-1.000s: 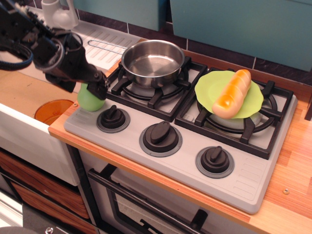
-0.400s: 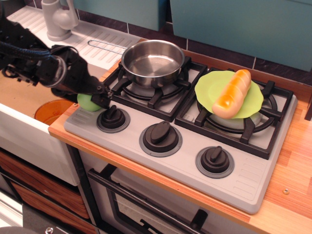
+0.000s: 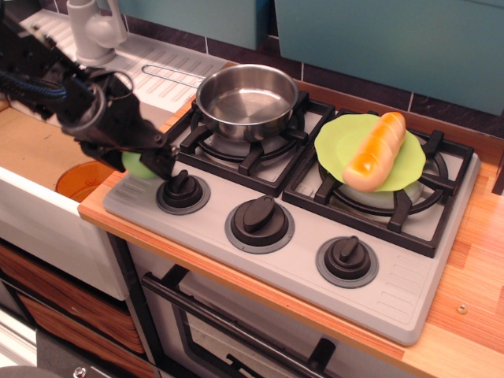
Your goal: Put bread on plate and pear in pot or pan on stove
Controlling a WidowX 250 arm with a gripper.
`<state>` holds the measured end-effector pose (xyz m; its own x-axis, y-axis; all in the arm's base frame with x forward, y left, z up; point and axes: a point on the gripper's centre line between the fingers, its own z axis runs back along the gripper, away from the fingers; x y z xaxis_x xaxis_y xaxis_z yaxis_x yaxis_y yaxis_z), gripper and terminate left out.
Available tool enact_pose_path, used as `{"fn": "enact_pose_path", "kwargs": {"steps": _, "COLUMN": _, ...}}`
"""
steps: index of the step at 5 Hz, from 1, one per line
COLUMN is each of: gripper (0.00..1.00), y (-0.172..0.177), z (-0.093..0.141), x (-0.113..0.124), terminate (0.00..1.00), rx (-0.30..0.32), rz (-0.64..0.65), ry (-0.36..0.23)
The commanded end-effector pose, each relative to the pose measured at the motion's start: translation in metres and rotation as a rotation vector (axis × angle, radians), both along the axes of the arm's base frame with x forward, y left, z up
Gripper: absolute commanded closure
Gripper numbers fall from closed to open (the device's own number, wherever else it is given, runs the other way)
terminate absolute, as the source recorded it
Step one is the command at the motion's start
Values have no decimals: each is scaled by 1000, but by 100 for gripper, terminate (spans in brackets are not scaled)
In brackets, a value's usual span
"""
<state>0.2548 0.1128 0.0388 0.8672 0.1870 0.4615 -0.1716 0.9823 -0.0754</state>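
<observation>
Observation.image view: bread (image 3: 375, 150) already lies across the lime plate (image 3: 337, 142) on the right burner, so that half looks done. Pear step in hand. Gripper (image 3: 152, 161) is down at the stove's (image 3: 315, 260) front-left corner, right over the pear (image 3: 135, 166), of which only a small green sliver shows below the black fingers, just left of the leftmost knob (image 3: 182, 191). Jaws seem to straddle the pear, but whether they are clamped on it or only around it, cannot tell; fingertips hidden by the arm body. Pot (image 3: 247, 96) sits empty on the left burner, up and right of the gripper, near.

Next move, by my read: secure the grip, lift clear of the grate (image 3: 236, 150) and pot rim, carry right and back, release inside the pot.

Edges: pear sits close to the counter's left edge, with the orange dish (image 3: 80, 179) below in the sink; a slip could roll it off. Air above the pot is open; wire handle (image 3: 169, 75) points left-back, out of the path.
</observation>
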Motion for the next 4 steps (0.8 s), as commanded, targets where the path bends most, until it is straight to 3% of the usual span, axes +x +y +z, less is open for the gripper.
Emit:
{"fn": "enact_pose_path", "kwargs": {"steps": 1, "gripper": 100, "y": -7, "z": 80, "x": 11, "terminate": 0, "rx": 114, "rz": 9, "ry": 15}}
{"fn": "enact_pose_path", "kwargs": {"steps": 2, "gripper": 100, "y": -23, "z": 96, "x": 34, "terminate": 0, "rx": 131, "rz": 21, "ry": 15}}
{"fn": "enact_pose_path", "kwargs": {"steps": 4, "gripper": 100, "y": -52, "z": 90, "x": 89, "terminate": 0, "rx": 119, "rz": 34, "ry": 0}}
